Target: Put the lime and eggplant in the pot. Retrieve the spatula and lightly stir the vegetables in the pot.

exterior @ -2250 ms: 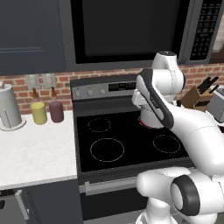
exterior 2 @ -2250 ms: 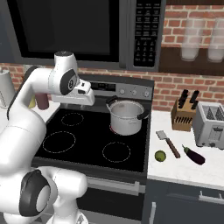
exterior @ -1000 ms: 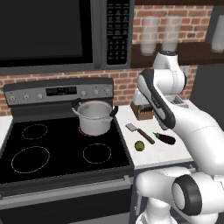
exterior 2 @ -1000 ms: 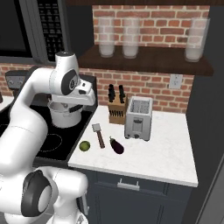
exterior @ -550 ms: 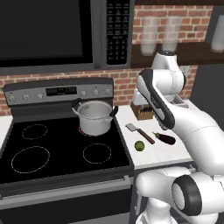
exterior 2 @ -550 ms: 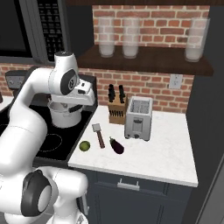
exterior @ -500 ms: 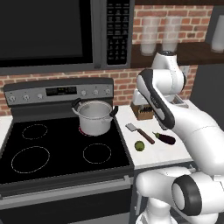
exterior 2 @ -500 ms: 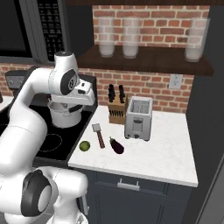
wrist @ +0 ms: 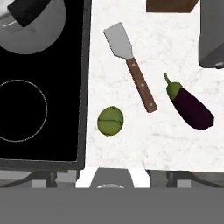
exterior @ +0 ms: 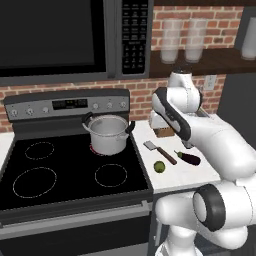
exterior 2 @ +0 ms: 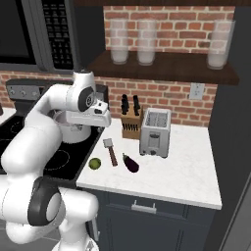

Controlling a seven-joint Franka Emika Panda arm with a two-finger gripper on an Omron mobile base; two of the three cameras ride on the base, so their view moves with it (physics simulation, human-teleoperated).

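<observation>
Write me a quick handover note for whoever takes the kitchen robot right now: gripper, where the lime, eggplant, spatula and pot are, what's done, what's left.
Gripper: hangs above the counter right of the stove; whether it is open or shut cannot be told, and nothing shows in its grasp.
Lime: on the counter near the stove edge.
Spatula: flat on the counter between lime and eggplant, blade toward the back wall.
Eggplant: on the counter, on the toaster's side of the spatula.
Pot: on the stove's back right burner, looks empty.
Done: nothing yet.
Left: lime and eggplant into the pot, then pick up the spatula and stir lightly.
</observation>
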